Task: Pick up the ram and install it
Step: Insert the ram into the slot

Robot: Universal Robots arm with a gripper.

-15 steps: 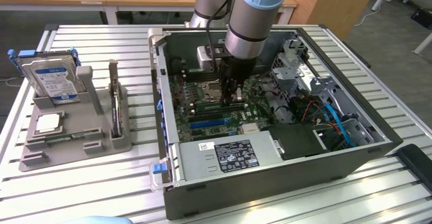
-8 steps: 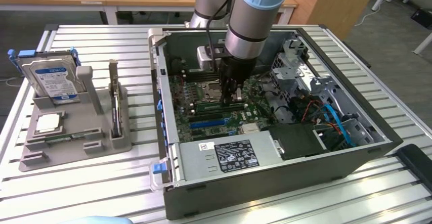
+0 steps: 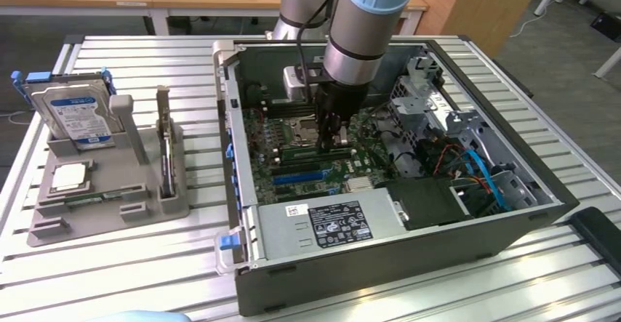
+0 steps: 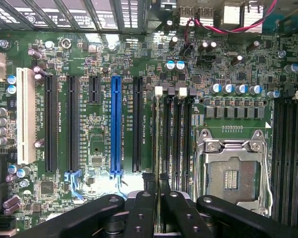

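Observation:
My gripper (image 3: 332, 142) reaches down into the open computer case (image 3: 543, 213), just above the motherboard (image 3: 291, 155). In the wrist view its black fingers (image 4: 139, 213) are shut on the ram (image 4: 158, 213). The ram shows edge-on as a thin green strip between them. It hangs over the end of the row of black memory slots (image 4: 165, 134), beside the empty CPU socket (image 4: 231, 173). I cannot tell whether it touches a slot. A second green stick (image 3: 95, 197) lies in the grey fixture (image 3: 126, 162) at the exterior view's left.
The fixture also holds a blue-labelled hard drive (image 3: 75, 115) and a square silver CPU (image 3: 68, 179). Inside the case are the power supply (image 3: 325, 224), drive cages and cables (image 3: 475, 169). Expansion slots, one blue (image 4: 115, 129) and one white (image 4: 26, 116), lie beside the memory slots.

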